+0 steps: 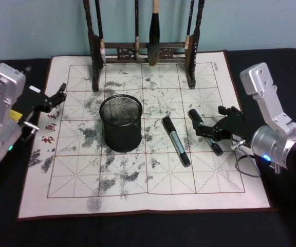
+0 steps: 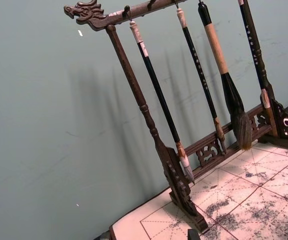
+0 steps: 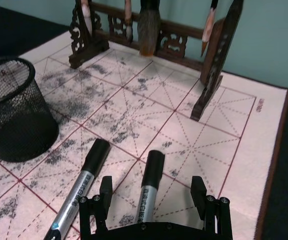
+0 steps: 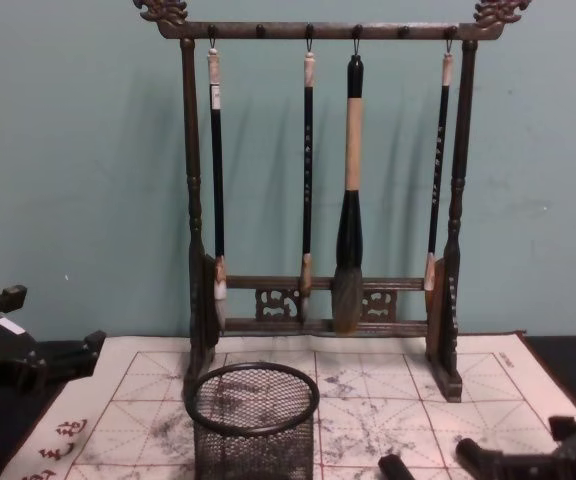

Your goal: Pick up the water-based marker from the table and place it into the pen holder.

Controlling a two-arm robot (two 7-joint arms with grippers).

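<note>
Head: two markers lie on the ink-stained mat (image 1: pixel 215 180). The right gripper (image 1: pixel 212 123) is low over the water-based marker (image 1: pixel 195 115), on the mat's right side and well apart from the pen holder (image 1: pixel 122 134). A second marker (image 1: pixel 176 141) lies loose between the holder and that gripper. The pen holder stands upright at mid-mat, mouth clear. The left gripper (image 1: pixel 55 98) is parked at the mat's left edge.

Left wrist: brush rack (image 2: pixel 154 135) and wall, with a sliver of the holder's rim at the frame edge. Nothing useful for the grasp.

Right wrist: the pincer is wide open, and its fingers (image 3: pixel 105 189) straddle the marker's silver barrel, one on each side, not touching. The black cap points away toward the rack. The second marker runs just beside the nearer finger, but closing moves that finger away from it.

Chest: holder in front of the rack, left gripper low at the left, right gripper low at the bottom right corner. A black cap end shows near the bottom edge; can't tell which marker it belongs to.

Handling, my guess: light, rigid plastic. The barrel is smooth and round, so it will likely roll or slip if pinched off-centre. Grip across mid-barrel, near the balance point and clear of the cap. It then needs tipping upright to drop into the mesh cup; the cup looks light and could slide or tip if bumped.
</note>
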